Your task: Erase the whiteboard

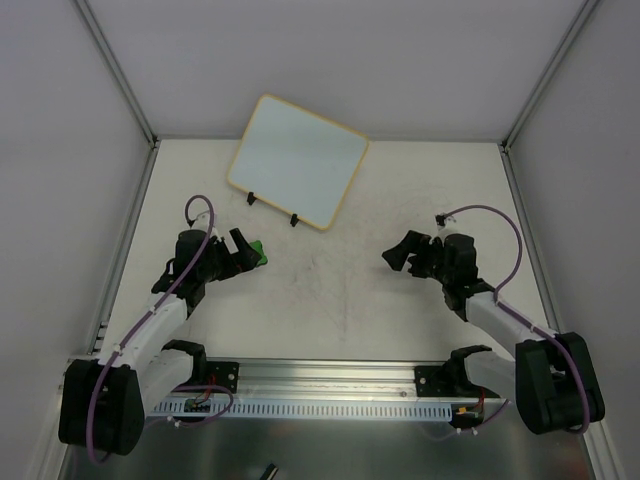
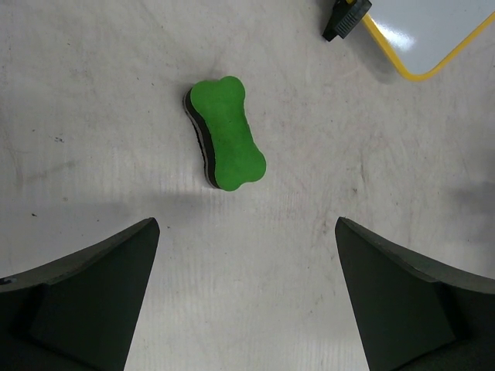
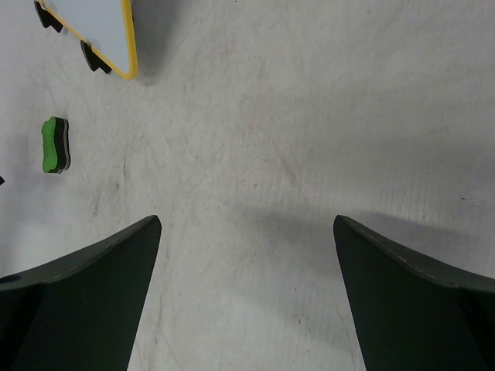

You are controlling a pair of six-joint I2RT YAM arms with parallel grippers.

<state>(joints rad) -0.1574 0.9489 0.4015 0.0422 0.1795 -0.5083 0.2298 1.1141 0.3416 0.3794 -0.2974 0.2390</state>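
The whiteboard (image 1: pixel 298 160) stands tilted against the back wall on two black clip feet, its yellow-framed face showing no marks that I can make out. One corner of the whiteboard (image 2: pixel 433 31) shows in the left wrist view, and a corner of the whiteboard (image 3: pixel 89 23) shows in the right wrist view. A green bone-shaped eraser (image 2: pixel 226 133) lies flat on the table just ahead of my left gripper (image 2: pixel 247 232), which is open and holds nothing. From above, the eraser (image 1: pixel 259 252) sits at the tips of the left gripper (image 1: pixel 244 253). My right gripper (image 1: pixel 400 255) hovers open over bare table, far right of the eraser (image 3: pixel 54 144).
White walls close in the table on the left, right and back. A metal rail (image 1: pixel 330 385) runs along the near edge between the arm bases. The tabletop (image 1: pixel 340 290) is scuffed with faint grey marks.
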